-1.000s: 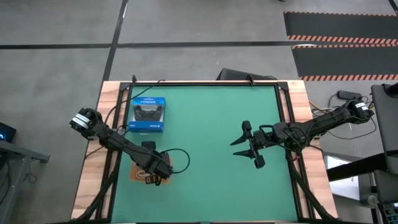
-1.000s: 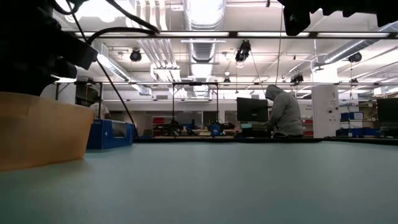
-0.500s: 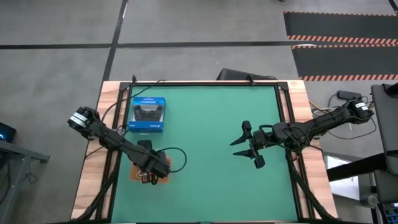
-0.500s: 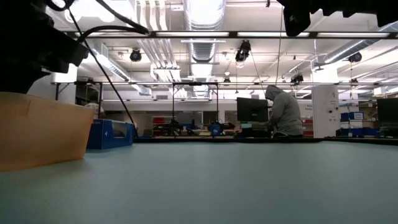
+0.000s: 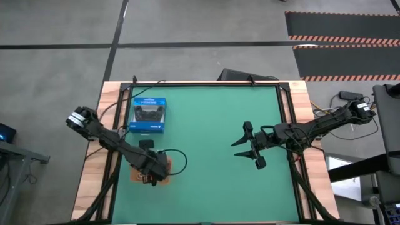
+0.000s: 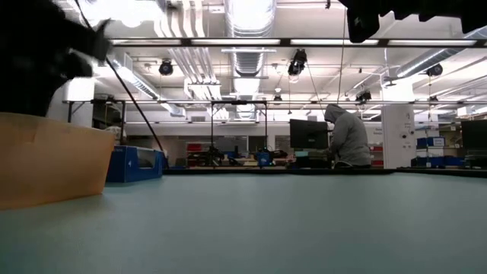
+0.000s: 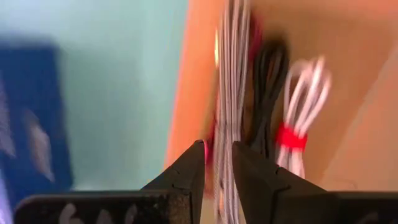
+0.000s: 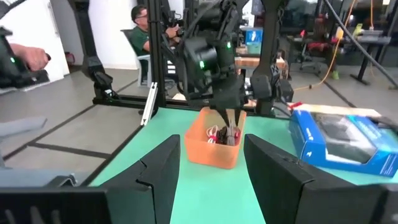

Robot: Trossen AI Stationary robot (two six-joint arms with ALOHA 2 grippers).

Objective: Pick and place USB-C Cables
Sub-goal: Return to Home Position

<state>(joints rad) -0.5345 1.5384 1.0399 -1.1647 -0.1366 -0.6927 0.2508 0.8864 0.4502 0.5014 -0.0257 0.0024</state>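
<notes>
The cables lie bundled in the orange-brown tray [image 5: 134,176] near the table's left near corner. In the left wrist view I see the grey cable [image 7: 233,62], the black cable [image 7: 270,93] and the white cable [image 7: 303,93] with a red tie; a red-pink strip [image 7: 210,140] shows beside the grey one. My left gripper [image 7: 217,171] points down into the tray [image 8: 211,152], its fingers nearly together around the grey bundle. My right gripper [image 5: 249,149] hovers open over the table's right half. My left gripper comes from above, pointing down into the tray. The grey cable's strands [image 7: 222,186] run lengthwise through the narrow gap between the two fingers [image 7: 189,171]. The picture is blurred, so whether the bundle is lifted clear of the tray floor does not show.
The blue box [image 5: 149,114] picturing a black controller lies flat beyond the tray, near the table's far left corner. The green mat [image 5: 219,187] stretches bare between both arms. A person [image 6: 346,137] sits in the room behind the table, and another person [image 8: 146,37] shows behind the left arm.
My left arm has shifted a little toward the table's left edge above the tray, and in the low view its dark bulk still fills the picture's top left corner. The tray and the blue box have stayed where they were.
</notes>
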